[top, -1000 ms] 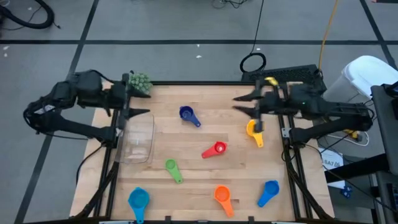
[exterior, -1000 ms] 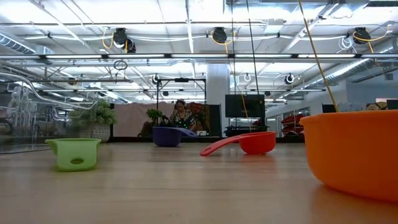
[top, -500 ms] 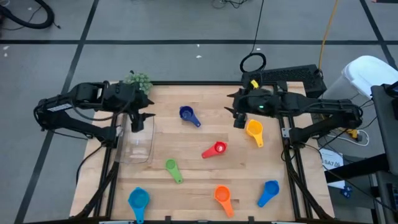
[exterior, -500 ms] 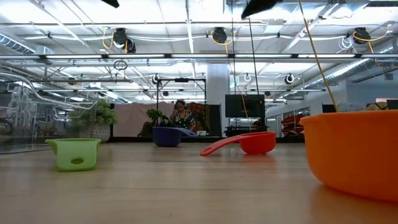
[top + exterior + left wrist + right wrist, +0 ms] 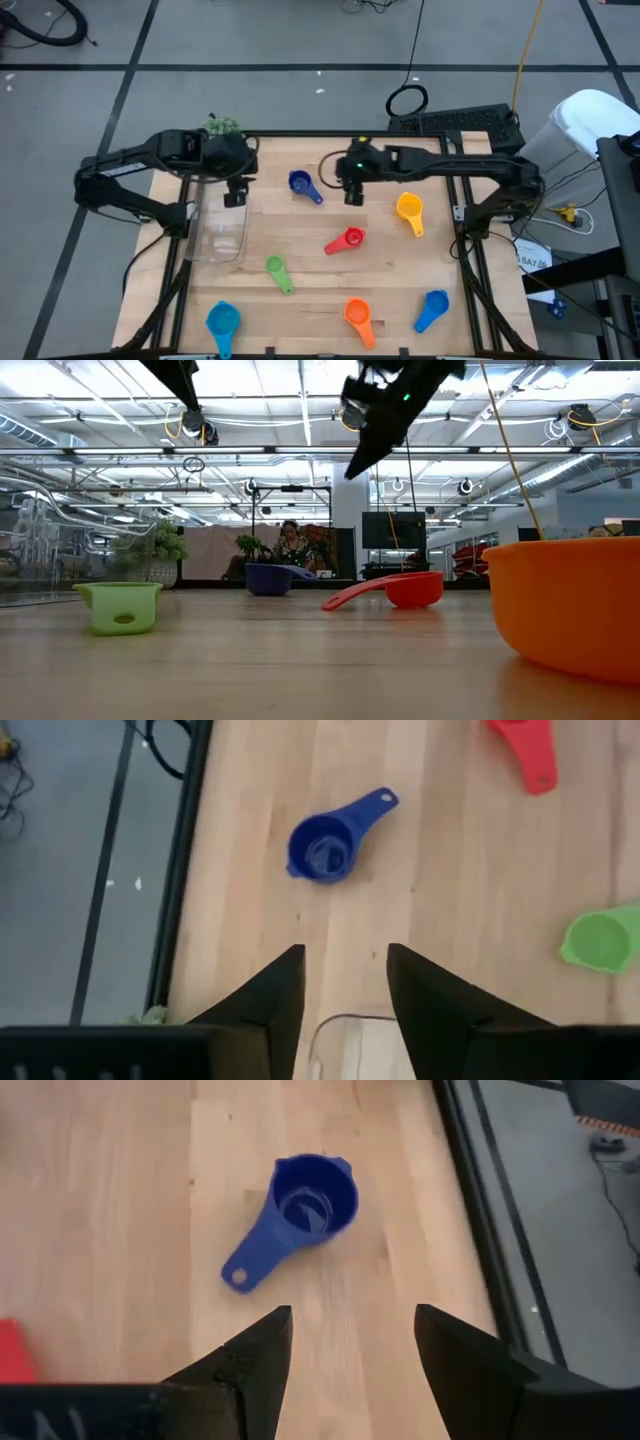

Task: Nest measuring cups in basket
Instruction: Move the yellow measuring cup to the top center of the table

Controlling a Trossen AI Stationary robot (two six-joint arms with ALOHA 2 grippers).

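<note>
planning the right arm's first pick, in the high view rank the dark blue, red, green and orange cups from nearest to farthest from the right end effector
Measured from the right end effector, above the table's far middle:
1. dark blue cup, just to its left, near the far edge.
2. red cup, mid-table, toward the near side.
3. green cup, farther toward the near left.
4. orange cup, by the near edge.

Plastic on pale wood

Glossy smooth plastic measuring cups (image 5: 351, 240) lie on a matt, planked wooden table (image 5: 300, 230); the basket (image 5: 222, 228) is clear shiny plastic; the green potted plant looks leafy.
</note>
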